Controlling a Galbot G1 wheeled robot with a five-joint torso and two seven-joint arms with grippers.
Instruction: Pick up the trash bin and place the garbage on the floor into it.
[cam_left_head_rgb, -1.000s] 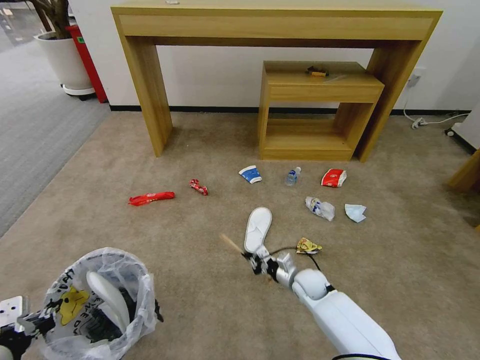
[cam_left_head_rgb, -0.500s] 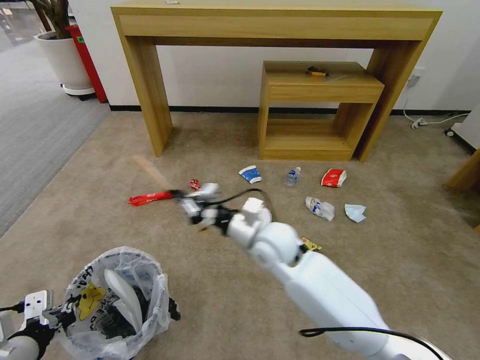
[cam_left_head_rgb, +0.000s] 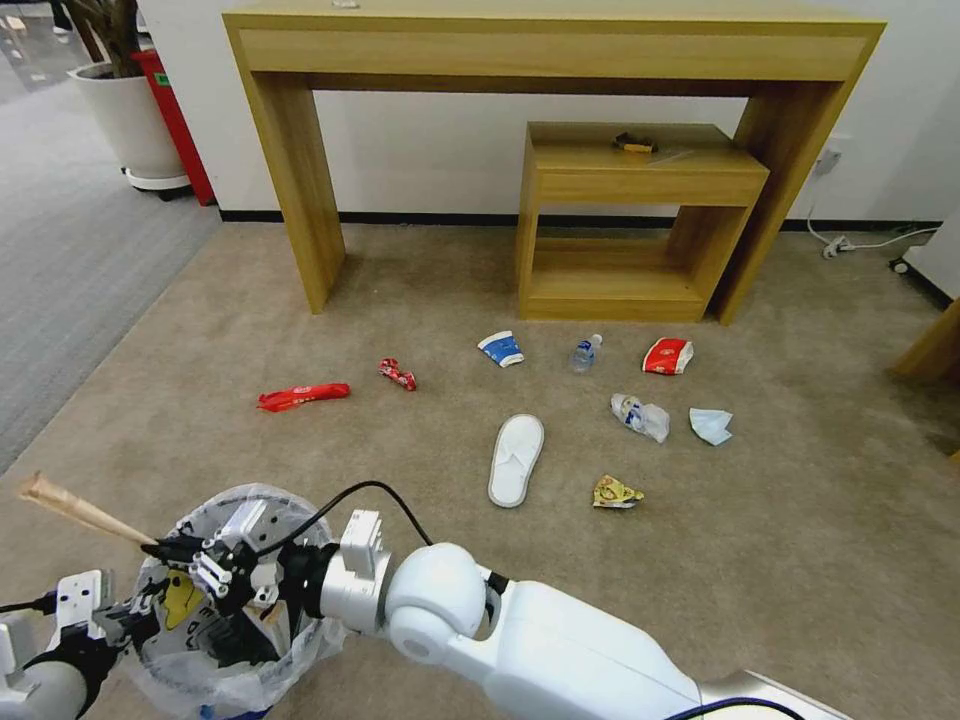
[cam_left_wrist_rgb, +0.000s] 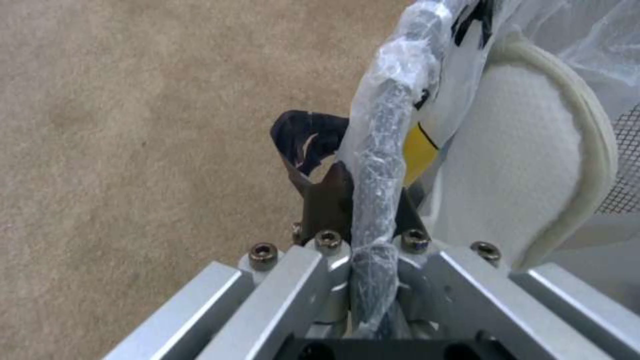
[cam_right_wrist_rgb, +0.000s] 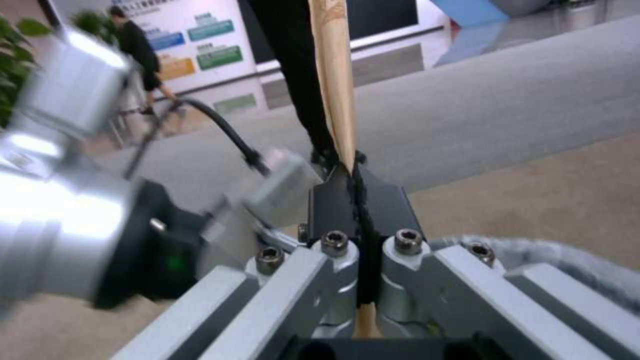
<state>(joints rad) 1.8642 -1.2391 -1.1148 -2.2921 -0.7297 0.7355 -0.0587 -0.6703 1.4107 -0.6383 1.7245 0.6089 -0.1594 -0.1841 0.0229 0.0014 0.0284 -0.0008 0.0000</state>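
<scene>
Right arm: extended across the body toward the robot's left, low in the head view, white forearm and rounded wrist joint leading to the right hand (cam_left_head_rgb: 185, 553). Its fingers (cam_right_wrist_rgb: 360, 200) are closed together, pinching the wooden stick (cam_left_head_rgb: 75, 508). Left arm: low at the robot's left, the left hand (cam_left_head_rgb: 118, 622) clamped with its fingers (cam_left_wrist_rgb: 327, 205) tight on the trash bin (cam_left_head_rgb: 215, 625) rim.

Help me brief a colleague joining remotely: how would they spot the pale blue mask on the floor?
Start at the small wooden table under the big desk. On the carpet before it, the mask is the rightmost piece, beside a crumpled white wrapper; it alone is flat, pale blue.
</scene>
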